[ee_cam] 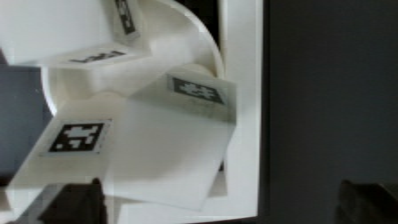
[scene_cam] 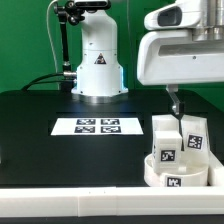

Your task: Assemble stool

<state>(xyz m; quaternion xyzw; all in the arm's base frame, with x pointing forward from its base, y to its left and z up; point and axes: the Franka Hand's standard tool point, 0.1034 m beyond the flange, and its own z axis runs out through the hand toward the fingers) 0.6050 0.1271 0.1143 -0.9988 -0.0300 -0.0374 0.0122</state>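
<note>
The stool's parts sit in a heap at the exterior view's right, near the front edge. The round white seat (scene_cam: 178,178) lies low, and short white legs (scene_cam: 164,145) with black-and-white markers stand or lean on it; another leg (scene_cam: 192,135) is beside them. My gripper (scene_cam: 176,104) hangs just above this heap, open and holding nothing. In the wrist view the seat's curved rim (ee_cam: 192,30) and three marked legs (ee_cam: 192,95) fill the left part of the picture. My gripper (ee_cam: 217,210) shows as two dark fingertips (ee_cam: 71,206) set wide apart, with a leg (ee_cam: 89,140) below the gap.
The marker board (scene_cam: 97,126) lies flat mid-table on the black surface. The arm's white base (scene_cam: 98,65) stands behind it. A long white rail (scene_cam: 80,190) runs along the table's front edge; the rail (ee_cam: 246,120) lies close beside the seat.
</note>
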